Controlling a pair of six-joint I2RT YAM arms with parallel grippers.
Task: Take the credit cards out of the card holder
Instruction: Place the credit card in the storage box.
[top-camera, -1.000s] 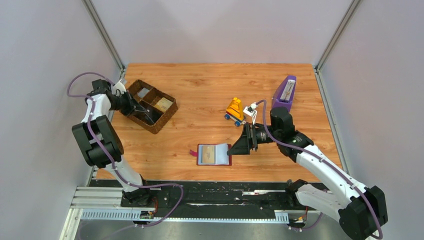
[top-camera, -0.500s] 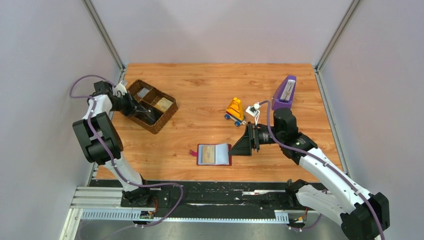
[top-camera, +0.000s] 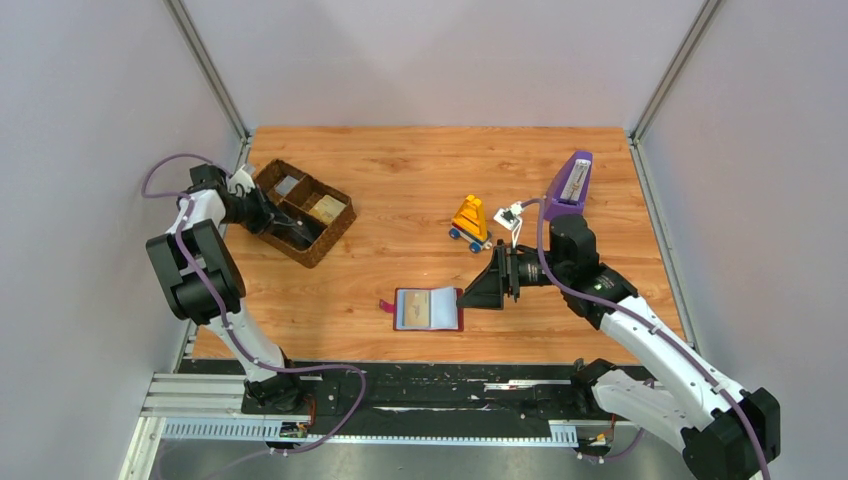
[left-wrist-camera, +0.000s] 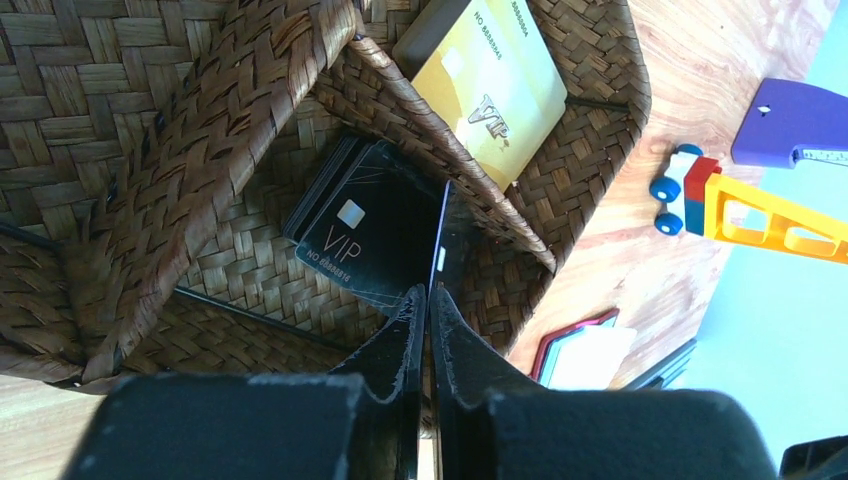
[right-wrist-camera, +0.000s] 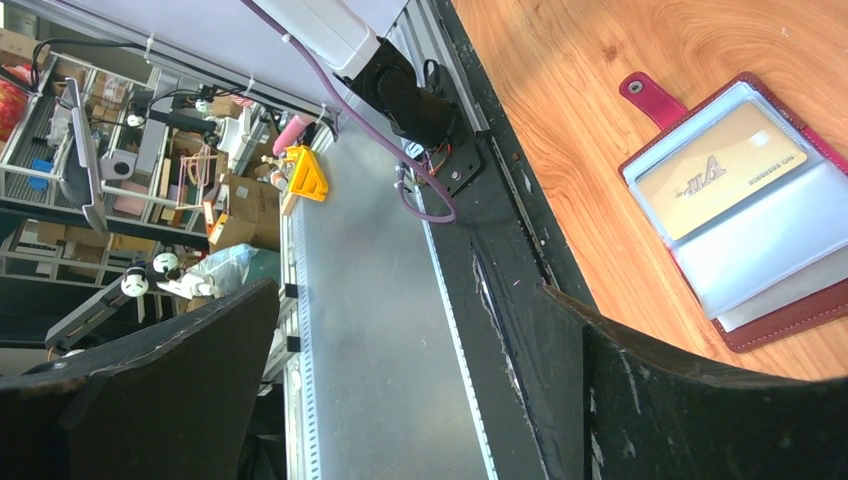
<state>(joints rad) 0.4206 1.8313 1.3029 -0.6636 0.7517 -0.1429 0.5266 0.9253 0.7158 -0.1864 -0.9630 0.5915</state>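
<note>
The dark red card holder (top-camera: 428, 309) lies open near the table's front edge, with a gold card (right-wrist-camera: 722, 170) in one grey-blue sleeve. It also shows in the right wrist view (right-wrist-camera: 790, 310). My right gripper (top-camera: 470, 290) is open wide and empty just right of the holder; in its own view (right-wrist-camera: 408, 290) the holder lies beyond its right finger. My left gripper (top-camera: 280, 218) is inside the brown wicker basket (top-camera: 303, 212), shut (left-wrist-camera: 428, 292) on a thin black card (left-wrist-camera: 440, 235) seen edge-on. A black VIP card (left-wrist-camera: 365, 235) and a gold VIP card (left-wrist-camera: 490, 85) lie in the basket compartments.
A yellow toy on wheels (top-camera: 469, 221) stands at mid-table, behind the right gripper. A purple wedge-shaped stand (top-camera: 570, 183) is at the back right. The basket sits at the table's left edge, next to the side wall.
Almost nothing. The right arm's upper part has shifted slightly right; its gripper stays beside the holder. The left gripper stays in the basket with the card.
</note>
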